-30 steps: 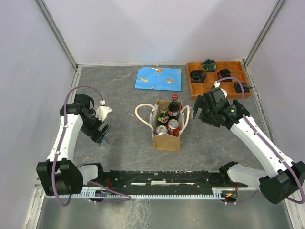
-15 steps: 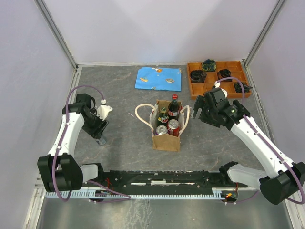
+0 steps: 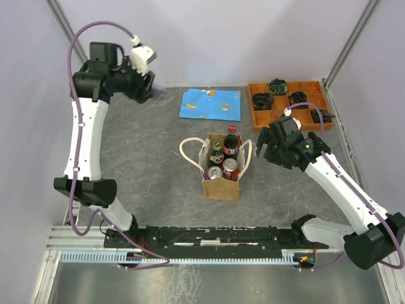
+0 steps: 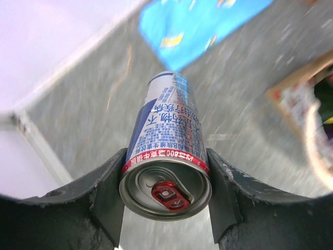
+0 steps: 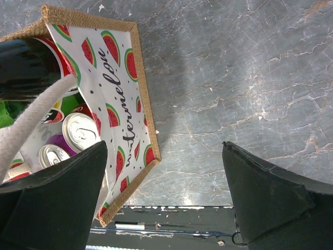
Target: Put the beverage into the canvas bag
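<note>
The left arm is swinging up off the worktop, and the left gripper is now riding high at the far left rather than low at the near left. It is carrying a blue-and-silver can clamped between its fingers (the background is streaking with motion).

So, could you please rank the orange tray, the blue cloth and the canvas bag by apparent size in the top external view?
1. orange tray
2. canvas bag
3. blue cloth
</note>
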Tool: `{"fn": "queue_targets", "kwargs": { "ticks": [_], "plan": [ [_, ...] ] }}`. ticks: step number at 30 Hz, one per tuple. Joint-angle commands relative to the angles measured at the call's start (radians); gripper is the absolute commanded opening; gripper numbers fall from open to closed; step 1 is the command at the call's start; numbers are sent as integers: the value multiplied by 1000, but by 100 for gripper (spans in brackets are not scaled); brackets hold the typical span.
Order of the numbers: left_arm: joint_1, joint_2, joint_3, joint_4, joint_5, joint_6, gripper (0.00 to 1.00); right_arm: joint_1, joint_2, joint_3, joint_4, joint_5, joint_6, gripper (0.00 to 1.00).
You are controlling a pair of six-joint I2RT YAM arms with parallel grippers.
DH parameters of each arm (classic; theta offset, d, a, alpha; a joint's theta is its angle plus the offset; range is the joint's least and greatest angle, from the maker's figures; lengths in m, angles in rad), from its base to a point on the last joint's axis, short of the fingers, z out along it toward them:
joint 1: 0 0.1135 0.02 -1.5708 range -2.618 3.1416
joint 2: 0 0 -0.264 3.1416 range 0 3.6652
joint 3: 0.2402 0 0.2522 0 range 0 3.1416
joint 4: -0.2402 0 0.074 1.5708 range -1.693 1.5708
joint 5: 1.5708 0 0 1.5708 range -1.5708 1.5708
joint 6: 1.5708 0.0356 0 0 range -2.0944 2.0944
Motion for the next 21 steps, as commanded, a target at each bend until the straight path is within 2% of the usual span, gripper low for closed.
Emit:
{"fn": "queue_targets", "kwargs": {
  "ticks": [1,6,11,16,21],
  "plan": [
    [-205,52,197,72,155,-183,3,-3,-10,22,15,-3,-2,99],
    [-426,31,172,159,182,-234,3,-3,-44,15,-19,17,2,99],
    [-595,-44,27,187,177,-189,3,-5,-91,1,-57,49,9,99],
    [-708,-114,-148,198,127,-127,3,-5,-131,-12,-112,71,21,99],
    [-770,-151,-261,252,87,-99,3,-5,-172,-47,-118,81,43,99]
  ]
}}
